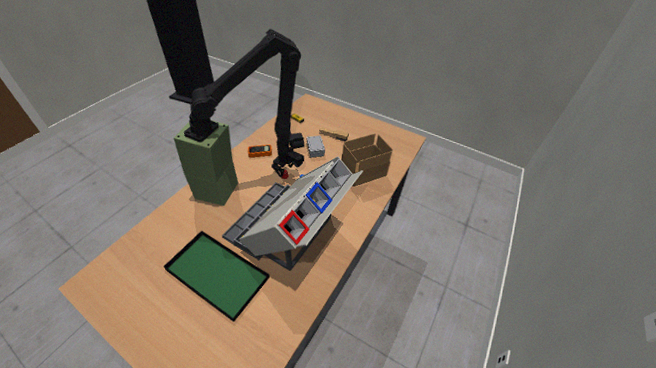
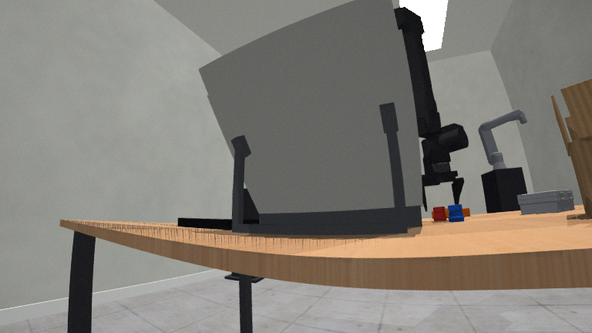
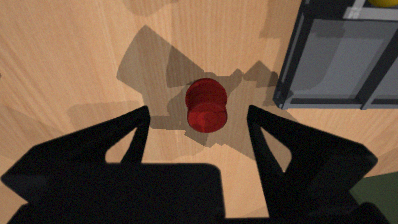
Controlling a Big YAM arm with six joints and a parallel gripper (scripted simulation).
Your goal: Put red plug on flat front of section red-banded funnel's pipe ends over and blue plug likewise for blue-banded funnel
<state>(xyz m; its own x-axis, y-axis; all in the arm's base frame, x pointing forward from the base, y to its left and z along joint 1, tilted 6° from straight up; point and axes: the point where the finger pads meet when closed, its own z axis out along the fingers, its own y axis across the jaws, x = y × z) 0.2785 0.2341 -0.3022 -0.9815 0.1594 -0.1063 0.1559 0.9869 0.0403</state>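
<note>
The red plug (image 3: 206,105) stands on the wooden table, just ahead of and between my open fingers. My gripper (image 3: 198,111) hovers close above it and touches nothing. In the exterior view the gripper (image 2: 441,198) hangs just above the red plug (image 2: 438,213), with the blue plug (image 2: 455,213) beside it. In the top view the gripper (image 1: 283,168) is at the far end of the slanted grey funnel box, whose red-banded funnel (image 1: 293,226) and blue-banded funnel (image 1: 319,197) open on top. A corner of the sectioned tray (image 3: 340,55) shows at the upper right of the wrist view.
A yellow marble (image 3: 384,2) sits at the wrist view's top edge. An orange device (image 1: 260,149), a grey case (image 1: 314,147) and a cardboard box (image 1: 366,157) lie behind the gripper. A green mat (image 1: 216,274) lies near the front. The green arm pedestal (image 1: 205,162) stands left.
</note>
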